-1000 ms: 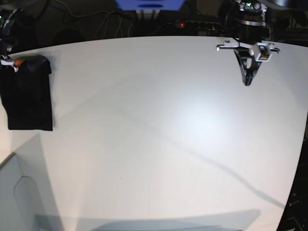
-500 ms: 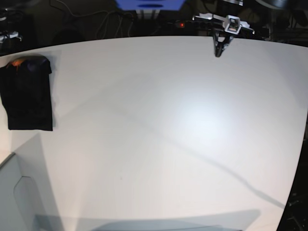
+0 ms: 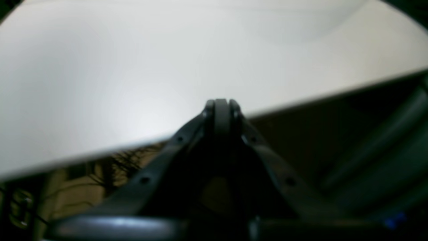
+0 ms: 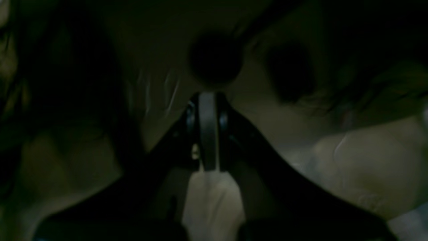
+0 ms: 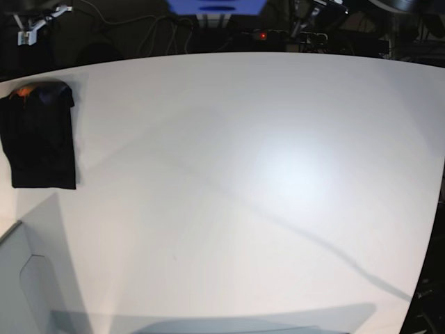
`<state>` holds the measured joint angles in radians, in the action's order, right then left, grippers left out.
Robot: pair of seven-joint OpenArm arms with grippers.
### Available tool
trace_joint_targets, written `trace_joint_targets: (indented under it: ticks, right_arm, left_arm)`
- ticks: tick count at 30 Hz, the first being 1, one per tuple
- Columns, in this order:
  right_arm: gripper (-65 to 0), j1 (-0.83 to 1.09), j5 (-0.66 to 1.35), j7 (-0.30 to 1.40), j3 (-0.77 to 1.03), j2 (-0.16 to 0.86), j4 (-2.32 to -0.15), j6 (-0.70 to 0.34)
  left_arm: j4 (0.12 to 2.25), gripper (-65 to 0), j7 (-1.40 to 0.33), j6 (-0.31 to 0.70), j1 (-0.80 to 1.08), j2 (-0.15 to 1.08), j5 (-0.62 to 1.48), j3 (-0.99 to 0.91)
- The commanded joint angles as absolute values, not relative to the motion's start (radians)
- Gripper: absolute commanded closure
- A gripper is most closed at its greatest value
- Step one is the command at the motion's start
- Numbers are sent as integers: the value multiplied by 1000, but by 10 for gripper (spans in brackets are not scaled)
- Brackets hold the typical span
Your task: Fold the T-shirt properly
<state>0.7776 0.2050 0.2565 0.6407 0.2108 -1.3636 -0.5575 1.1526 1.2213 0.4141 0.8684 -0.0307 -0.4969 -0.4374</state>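
T-shirt [image 5: 39, 133] folded at white table's [image 5: 278, 174] left edge

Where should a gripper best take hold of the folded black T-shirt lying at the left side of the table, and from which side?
Probably at the near short edge of the T-shirt, approached from above. It lies flat as a narrow folded rectangle on the table, so only a pinch at an edge can get under the layers. The orange-red print shows at the far end, where the cloth looks bulkier.

The black two-fingered left gripper [image 3: 220, 103], hanging over the white table's [image 5: 278, 174] far edge a second ago, now sits withdrawn beyond it, jaws pressed together. The right gripper [image 4: 208, 100] has likewise retreated off the table's far left corner.
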Motion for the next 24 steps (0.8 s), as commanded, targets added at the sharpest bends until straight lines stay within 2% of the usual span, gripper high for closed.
trace_joint_targets:
  ticks: [1,3,12,24]
  right_arm:
    - [0,794,206,248,619,239,-1340,-572]
    - [0,789,206,248,555,263,-1254,-570]
    - [0,647,206,243,355,323,-871,-568]
    - [0,440,206,-27,125,340,-452,-568]
  left_arm:
    - [1132,-3,1270,415,877,-18,-501,-438]
    - [1055,-3,1313,415,855,-12,-522,-440]
    - [774,-2,1313,415,745,39,-535,-440]
    - [219,-4,1311,415,493,110,-536,-438]
